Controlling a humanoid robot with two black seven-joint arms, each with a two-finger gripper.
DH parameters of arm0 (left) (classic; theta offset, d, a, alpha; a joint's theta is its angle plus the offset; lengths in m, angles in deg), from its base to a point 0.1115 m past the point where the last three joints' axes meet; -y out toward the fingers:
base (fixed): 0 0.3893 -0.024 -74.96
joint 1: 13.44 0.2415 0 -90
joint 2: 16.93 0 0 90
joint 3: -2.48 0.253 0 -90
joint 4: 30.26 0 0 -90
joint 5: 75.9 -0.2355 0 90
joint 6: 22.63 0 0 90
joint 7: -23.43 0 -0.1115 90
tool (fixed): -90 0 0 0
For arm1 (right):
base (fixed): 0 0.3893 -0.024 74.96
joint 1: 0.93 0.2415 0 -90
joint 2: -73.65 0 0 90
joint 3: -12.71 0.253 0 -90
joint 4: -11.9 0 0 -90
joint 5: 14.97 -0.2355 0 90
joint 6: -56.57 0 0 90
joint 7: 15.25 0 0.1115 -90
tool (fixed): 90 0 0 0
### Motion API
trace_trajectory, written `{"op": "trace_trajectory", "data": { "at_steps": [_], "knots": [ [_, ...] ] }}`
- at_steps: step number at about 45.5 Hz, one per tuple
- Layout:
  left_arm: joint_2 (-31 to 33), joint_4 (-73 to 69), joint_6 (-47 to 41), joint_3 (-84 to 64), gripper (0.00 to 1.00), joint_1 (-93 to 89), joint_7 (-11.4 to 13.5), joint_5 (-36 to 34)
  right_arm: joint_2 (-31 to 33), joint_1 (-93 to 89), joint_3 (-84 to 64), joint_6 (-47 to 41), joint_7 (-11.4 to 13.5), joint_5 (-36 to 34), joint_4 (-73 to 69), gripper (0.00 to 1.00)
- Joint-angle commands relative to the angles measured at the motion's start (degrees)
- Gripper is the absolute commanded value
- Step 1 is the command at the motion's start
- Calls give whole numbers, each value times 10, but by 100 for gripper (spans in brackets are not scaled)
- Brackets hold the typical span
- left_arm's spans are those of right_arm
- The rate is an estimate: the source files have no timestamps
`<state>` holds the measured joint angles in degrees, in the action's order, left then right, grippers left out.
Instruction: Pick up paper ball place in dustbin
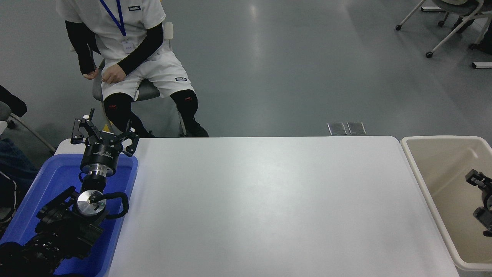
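Note:
The cream-beige dustbin (413,161) stands at the table's right end. My right gripper (479,180) hangs over its inside at the picture's right edge, and only a small black part of it shows. No paper ball is in view, neither on the white table (261,207) nor on the visible floor of the dustbin. My left arm is parked at the lower left, with its left gripper (103,134) open and empty above the far end of a blue bin.
The bright blue bin (50,181) sits at the table's left end under my left arm. A person in white sits on a chair (148,90) beyond the table's far left. Office chairs stand at the far right.

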<state>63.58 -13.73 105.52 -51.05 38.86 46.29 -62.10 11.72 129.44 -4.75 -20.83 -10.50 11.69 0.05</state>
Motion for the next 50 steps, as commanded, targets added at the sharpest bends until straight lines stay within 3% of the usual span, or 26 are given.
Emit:
{"op": "trace_trajectory", "data": {
  "at_steps": [1, 22, 29, 50],
  "knots": [
    [0, 0, 0, 0, 99, 0, 0, 0, 1, 13, 8, 1, 0, 0, -5, 99],
    [0, 0, 0, 0, 99, 0, 0, 0, 4, 43, 9, -6, 0, 1, -41, 100],
    [0, 0, 0, 0, 99, 0, 0, 0, 58, 62, 40, -6, 0, 1, -123, 100],
    [0, 0, 0, 0, 99, 0, 0, 0, 82, 32, 357, -8, -4, 1, -206, 100]
  ]
}}
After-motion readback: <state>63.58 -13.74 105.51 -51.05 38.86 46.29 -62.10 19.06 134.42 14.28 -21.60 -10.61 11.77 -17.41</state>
